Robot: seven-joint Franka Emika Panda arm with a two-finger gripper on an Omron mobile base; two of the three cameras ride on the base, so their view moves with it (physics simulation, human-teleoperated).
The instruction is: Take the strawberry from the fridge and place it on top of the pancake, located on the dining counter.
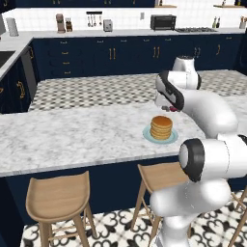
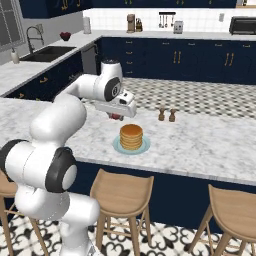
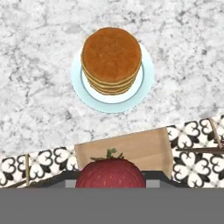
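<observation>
My gripper (image 1: 170,107) hangs well above the dining counter (image 1: 72,135), on the near side of the pancake (image 1: 161,127), and is shut on the strawberry (image 1: 172,109). In the right base view the gripper (image 2: 118,115) holds the red strawberry (image 2: 116,117) up and to the left of the pancake (image 2: 131,136) on its pale plate (image 2: 117,146). The hand view looks down past the strawberry (image 3: 111,173) with its green leaves onto the pancake (image 3: 111,57), the plate (image 3: 146,74) and the marble counter (image 3: 35,87). The fridge is out of view.
Wooden stools (image 1: 58,195) (image 1: 161,176) stand along the counter's near side. Two small brown shakers (image 2: 161,114) (image 2: 172,115) stand on the counter right of the gripper. Navy cabinets with appliances (image 1: 162,22) line the back wall; a sink (image 2: 47,52) is at the left.
</observation>
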